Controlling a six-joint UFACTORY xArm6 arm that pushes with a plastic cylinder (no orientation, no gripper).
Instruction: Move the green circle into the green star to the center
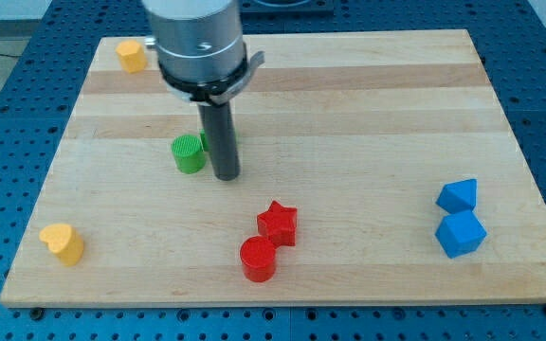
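The green circle stands on the wooden board, left of centre. My tip rests on the board just to the right of the green circle and slightly toward the view's bottom, close to it or touching its side. I cannot make out the green star; the rod and the arm's body cover the board right behind and beside the circle.
A red star and a red circle sit together below my tip. Two blue blocks are at the right. A yellow heart is at the bottom left, and another yellow block at the top left.
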